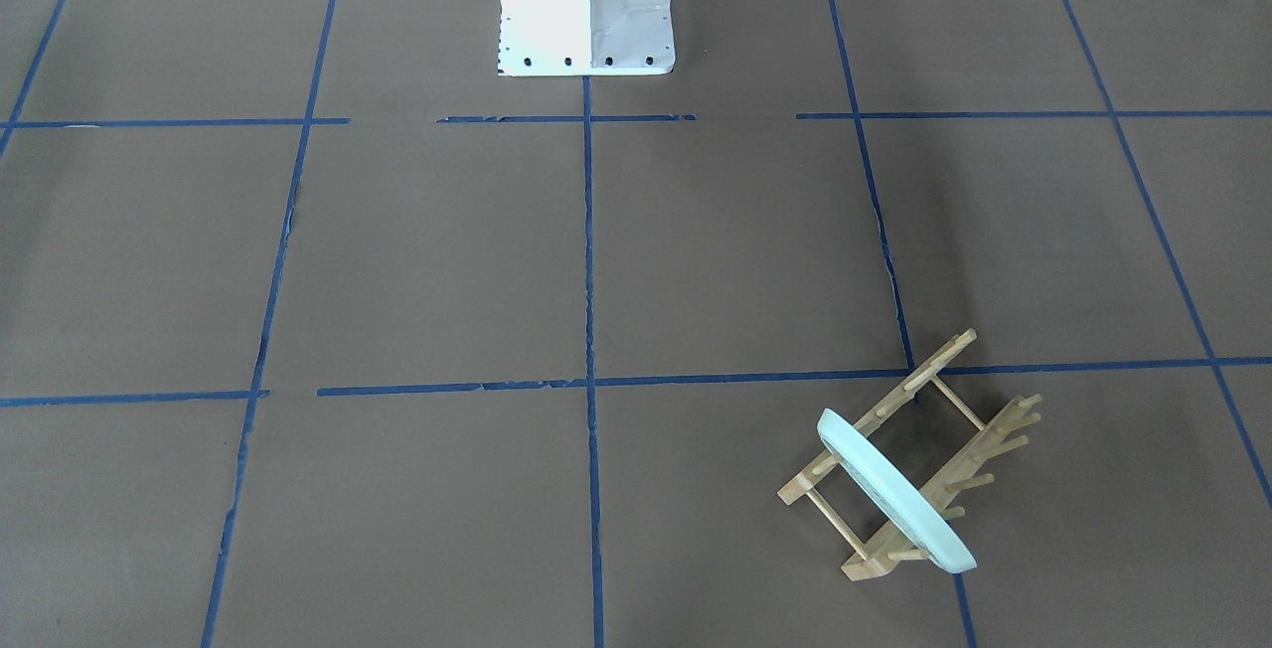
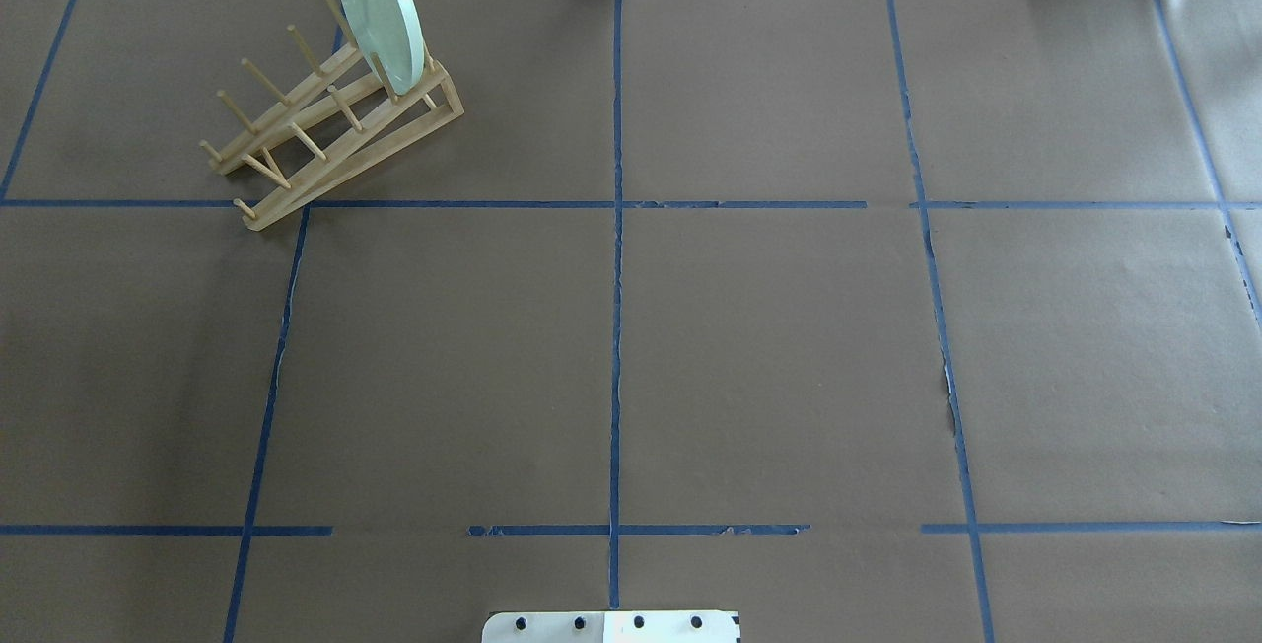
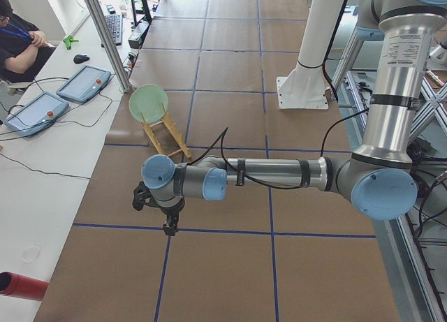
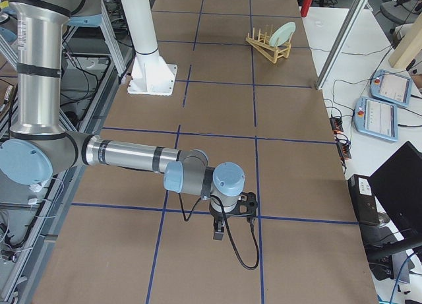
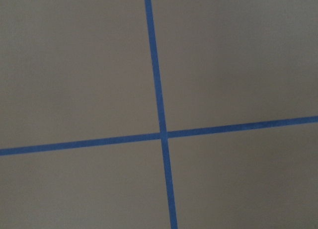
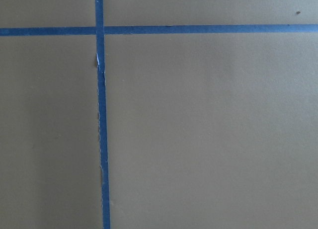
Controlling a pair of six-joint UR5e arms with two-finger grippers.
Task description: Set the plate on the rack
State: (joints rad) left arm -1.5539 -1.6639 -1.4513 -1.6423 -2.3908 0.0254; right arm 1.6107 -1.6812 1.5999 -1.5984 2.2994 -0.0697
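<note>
Round pale mint-green plate (image 2: 378,12) standing on edge in small light bamboo peg rack (image 2: 335,145).
Plate sits between pegs at the rack's end farthest from the robot, far left of the brown paper-covered table (image 2: 769,347). Left gripper (image 3: 170,228) and right gripper (image 4: 218,235) hang low, well apart from rack; fingers' spread cannot be told.

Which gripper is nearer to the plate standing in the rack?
Left. The left gripper hangs over the table just beyond the plate, toward the table's left end; the right gripper hangs at the opposite end, most of the table away.
</note>
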